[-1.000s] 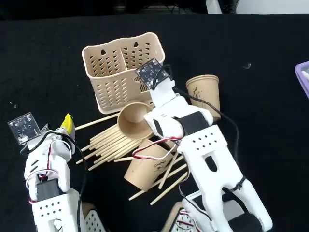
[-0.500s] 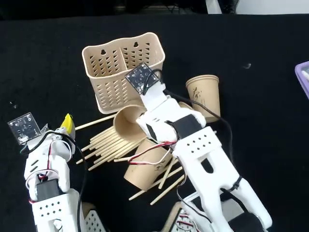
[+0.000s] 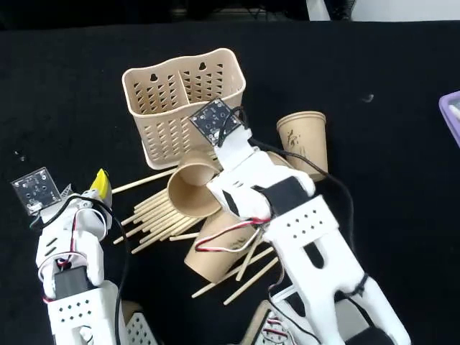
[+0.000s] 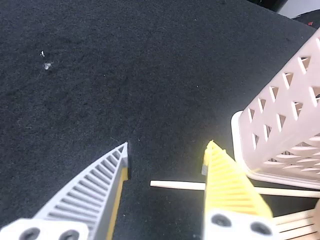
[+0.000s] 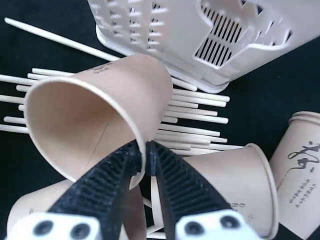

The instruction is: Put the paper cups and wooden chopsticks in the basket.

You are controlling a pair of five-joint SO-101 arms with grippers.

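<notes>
My right gripper (image 5: 145,150) is shut on the rim of a paper cup (image 5: 95,115), pinching its wall with one finger inside and one outside. In the high view this cup (image 3: 190,190) is held on its side just in front of the beige two-compartment basket (image 3: 183,100), over the scattered wooden chopsticks (image 3: 162,212). A second cup (image 3: 215,251) lies on its side below the arm. A third cup (image 3: 305,140) is to the right. My left gripper (image 4: 167,147) is open at the lower left, over a single chopstick (image 4: 177,185) near the basket's corner (image 4: 285,125).
More chopsticks (image 3: 244,277) lie crossed under and beside the lying cup. A purple container edge (image 3: 451,115) shows at the far right. The black tabletop behind and left of the basket is bare.
My right gripper has swung slightly left and toward the front with the cup, tipping its mouth more toward the front. The left arm has not moved.
</notes>
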